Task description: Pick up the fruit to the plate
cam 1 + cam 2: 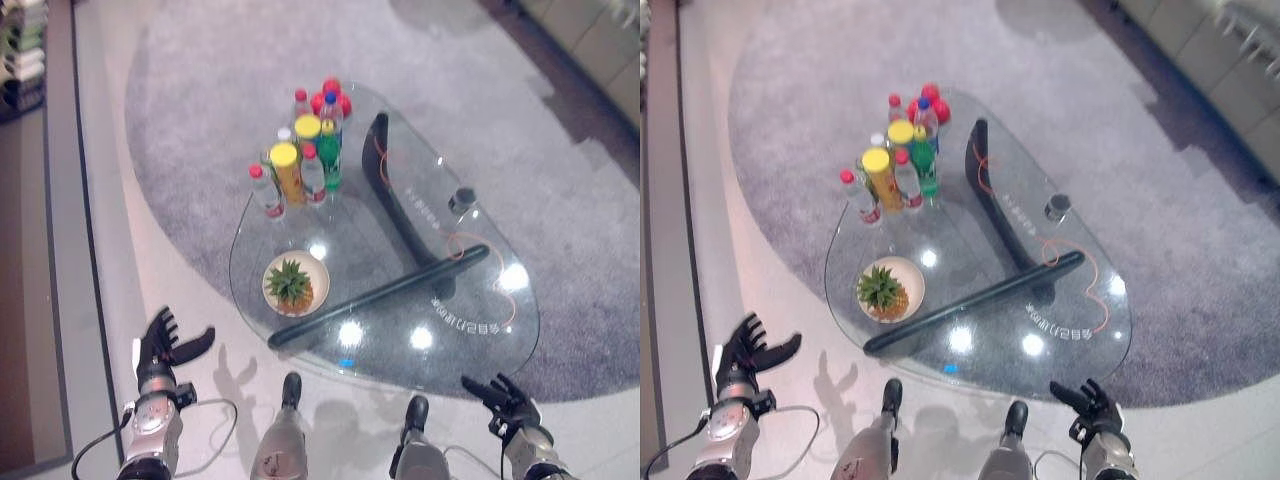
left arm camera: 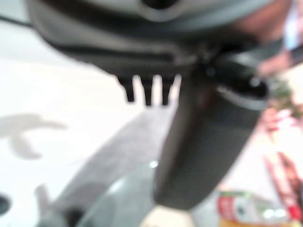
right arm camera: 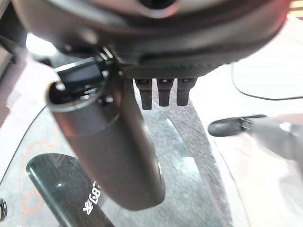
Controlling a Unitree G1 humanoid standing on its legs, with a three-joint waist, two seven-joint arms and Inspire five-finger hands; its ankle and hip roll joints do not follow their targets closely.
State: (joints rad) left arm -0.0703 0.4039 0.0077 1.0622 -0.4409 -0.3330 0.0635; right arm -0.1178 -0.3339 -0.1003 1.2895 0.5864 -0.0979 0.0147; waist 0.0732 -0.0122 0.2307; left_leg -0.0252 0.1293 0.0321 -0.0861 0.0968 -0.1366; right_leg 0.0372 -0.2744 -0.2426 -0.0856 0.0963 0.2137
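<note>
Nearest the robot, at about seven o'clock off the table's edge, the dark left hand [image 1: 165,345] hung over the pale floor with its fingers straight and spread and the thumb thrown out to the side, gripping nothing. At five o'clock the dark right hand [image 1: 505,395] sat low beside the table rim, its fingers likewise loose and fanned, empty. Both were moving, clear of the glass.

Just past them lay the clear oval glass table [image 1: 480,330], its black V-shaped base [image 1: 400,285] showing through the top. On the glass at roughly seven o'clock of the tabletop stood the round cream plate [image 1: 315,272], and the small pineapple with a green spiky crown [image 1: 291,284] already rested on it, so the fruit sat where the task wanted it. A thin orange cable [image 1: 505,300] curled over the right side of the glass.

Farther on, toward eleven o'clock, a tight cluster of plastic bottles with red, yellow and green caps [image 1: 300,165] stood upright, grouped out of the way of the plate. Behind them at twelve o'clock lay several red round items [image 1: 331,98], possibly more fruit, though I could not tell. Beyond, the grey round carpet [image 1: 200,80] spread under everything.
</note>
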